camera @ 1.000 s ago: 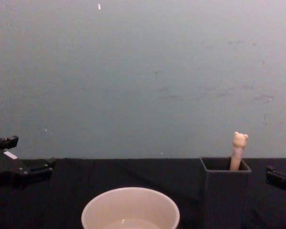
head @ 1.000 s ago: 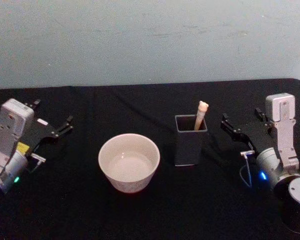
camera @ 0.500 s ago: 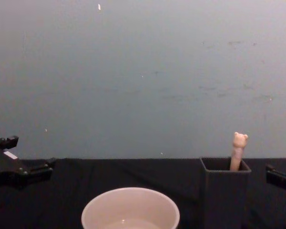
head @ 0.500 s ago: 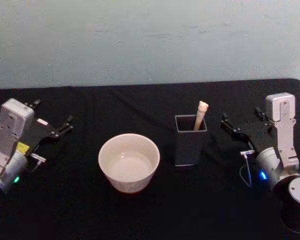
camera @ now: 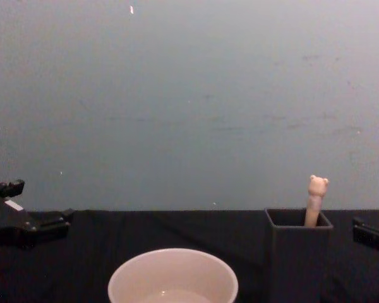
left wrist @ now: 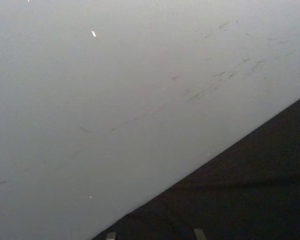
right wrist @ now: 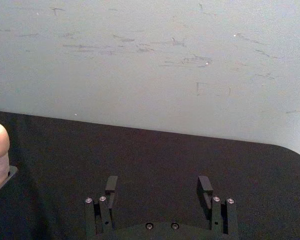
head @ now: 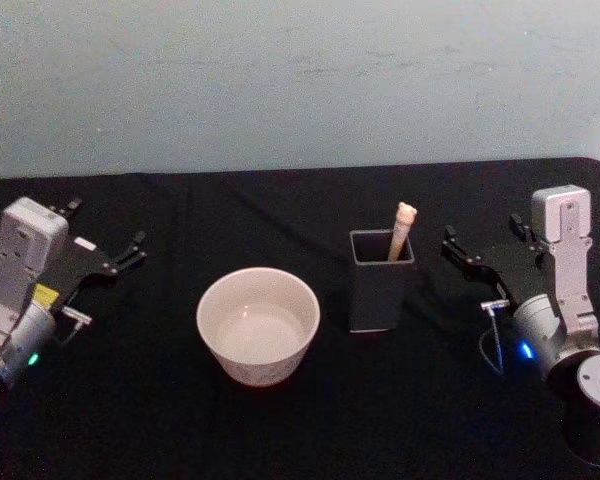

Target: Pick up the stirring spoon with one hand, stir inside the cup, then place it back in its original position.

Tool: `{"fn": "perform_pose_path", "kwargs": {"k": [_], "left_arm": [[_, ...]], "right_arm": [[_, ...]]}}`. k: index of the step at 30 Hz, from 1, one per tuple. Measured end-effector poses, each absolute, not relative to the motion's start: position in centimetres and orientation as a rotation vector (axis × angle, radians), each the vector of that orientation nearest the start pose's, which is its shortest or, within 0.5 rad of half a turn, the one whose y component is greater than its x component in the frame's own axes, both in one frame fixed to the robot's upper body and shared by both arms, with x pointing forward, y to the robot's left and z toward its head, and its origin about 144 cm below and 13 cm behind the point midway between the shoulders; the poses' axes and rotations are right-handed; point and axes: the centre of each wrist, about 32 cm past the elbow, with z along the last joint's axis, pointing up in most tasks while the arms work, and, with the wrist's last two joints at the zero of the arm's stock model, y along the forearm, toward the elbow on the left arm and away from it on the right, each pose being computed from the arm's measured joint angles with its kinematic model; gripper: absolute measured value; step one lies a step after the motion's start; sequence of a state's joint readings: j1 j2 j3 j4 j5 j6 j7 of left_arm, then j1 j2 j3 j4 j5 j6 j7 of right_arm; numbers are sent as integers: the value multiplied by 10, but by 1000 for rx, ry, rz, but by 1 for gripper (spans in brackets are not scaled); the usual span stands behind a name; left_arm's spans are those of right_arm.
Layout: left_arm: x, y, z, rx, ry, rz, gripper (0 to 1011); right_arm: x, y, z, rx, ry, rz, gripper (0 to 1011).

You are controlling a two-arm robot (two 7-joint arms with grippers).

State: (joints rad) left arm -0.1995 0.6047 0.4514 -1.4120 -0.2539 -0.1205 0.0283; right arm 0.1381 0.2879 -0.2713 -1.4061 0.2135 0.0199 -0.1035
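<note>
Cup (head: 258, 324) beside spoon's holder (head: 381, 282)

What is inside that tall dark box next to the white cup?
A stirring spoon stands in the dark holder. Its beige handle with a tiny bear head sticks out and leans on the rim. The holder's walls hide the spoon's lower part.

Open black table (head: 280, 430) separates cup (head: 258, 324) from holder (head: 381, 280); spoon handle (head: 401, 228) projects above the holder's rim, unobstructed overhead and on both sides.

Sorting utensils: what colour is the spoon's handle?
Beige, on the slim bear-topped stirring spoon; chest view shows it best.
</note>
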Motion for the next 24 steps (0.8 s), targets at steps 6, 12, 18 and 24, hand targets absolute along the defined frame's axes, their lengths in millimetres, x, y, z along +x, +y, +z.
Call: {"fn": "perform_pose_path", "kwargs": {"k": [6,12,18,24], "left_arm": [[489,310,1140,304,-285,1248,1001],[489,310,1140,304,-285,1248,1001],[489,310,1140,305,-285,1248,1001],[489,310,1140,304,-285,1248,1001]], "right_arm": [[488,-244,1126,-170,-12,-1458,1003],[488,-244,1126,-170,-12,-1458,1003],[488,-244,1126,-170,-12,-1458,1003],[488,-244,1126,-171,-12,-1458,1003]]}}
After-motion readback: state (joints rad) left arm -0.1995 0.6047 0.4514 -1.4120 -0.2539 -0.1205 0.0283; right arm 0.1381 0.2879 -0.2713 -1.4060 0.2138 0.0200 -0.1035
